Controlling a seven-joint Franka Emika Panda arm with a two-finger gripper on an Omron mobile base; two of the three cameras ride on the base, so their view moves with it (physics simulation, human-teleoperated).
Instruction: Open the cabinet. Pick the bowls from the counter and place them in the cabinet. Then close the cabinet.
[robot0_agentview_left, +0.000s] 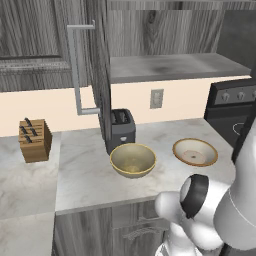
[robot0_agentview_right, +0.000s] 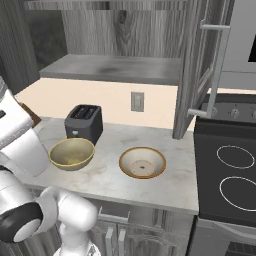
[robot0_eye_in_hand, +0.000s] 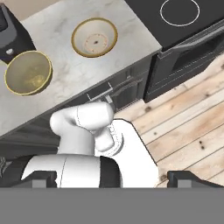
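The cabinet (robot0_agentview_left: 175, 67) on the wall stands open, its doors swung out and its grey shelf (robot0_agentview_right: 115, 67) bare. One door (robot0_agentview_left: 102, 90) shows edge-on with its bar handle, the other door (robot0_agentview_right: 200, 70) stands at the right. On the counter (robot0_agentview_left: 85, 170) sit two bowls, side by side and apart. The deep olive-yellow bowl (robot0_agentview_left: 133, 160) (robot0_agentview_right: 72, 153) (robot0_eye_in_hand: 28, 72) is in front of the toaster. The wider tan-rimmed bowl (robot0_agentview_left: 195, 152) (robot0_agentview_right: 142, 162) (robot0_eye_in_hand: 94, 37) lies nearer the stove. My gripper (robot0_eye_in_hand: 113, 179) is open and holds nothing, high up and out in front of the counter's front edge, looking down.
A black toaster (robot0_agentview_left: 121, 129) (robot0_agentview_right: 84, 123) stands at the back of the counter under the open cabinet. A knife block (robot0_agentview_left: 35, 140) sits at the far left. The black stovetop (robot0_agentview_right: 230, 175) borders the counter on the right. Wooden floor (robot0_eye_in_hand: 188, 131) lies below.
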